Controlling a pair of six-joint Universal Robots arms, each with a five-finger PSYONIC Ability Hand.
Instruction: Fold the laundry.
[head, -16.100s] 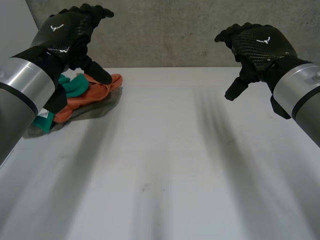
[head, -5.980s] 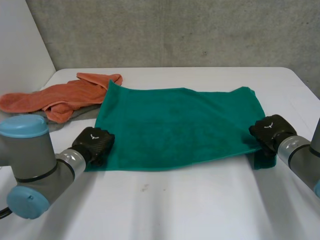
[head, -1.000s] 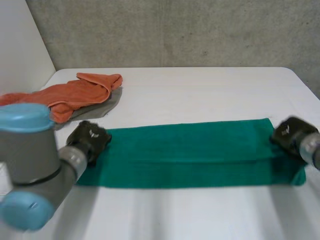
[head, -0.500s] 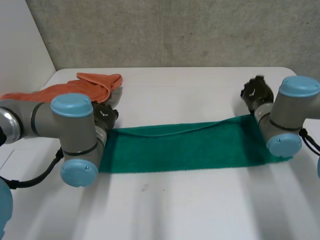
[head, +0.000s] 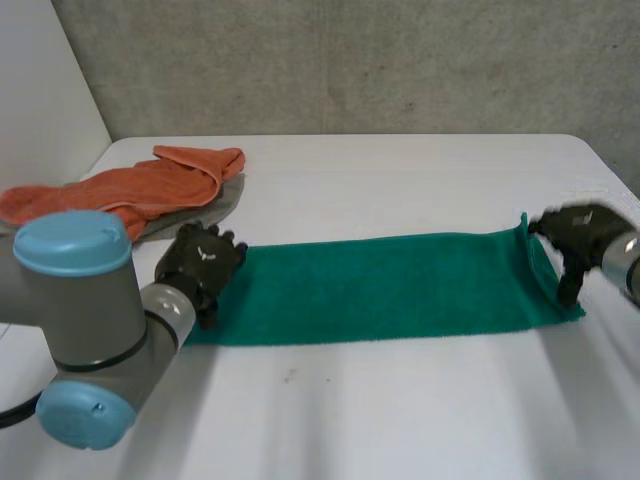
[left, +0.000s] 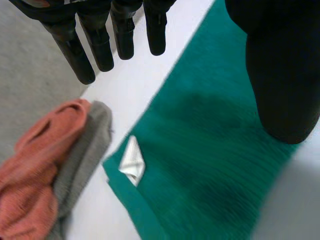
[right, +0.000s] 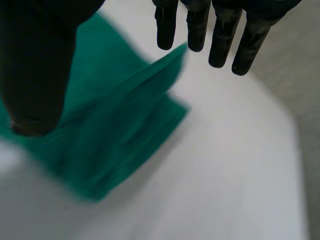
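Green towel (head: 380, 288) | left hand (head: 203, 262) spread, empty, at one end | right hand (head: 578, 232) same at other

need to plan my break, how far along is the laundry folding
Done: the green towel lies as a long strip, apparently folded once lengthwise. In hand: the left hand and right hand are open at its two ends, gripping nothing. Left: fold the strip shorter, then the orange cloth and grey cloth heaped beyond the left hand.
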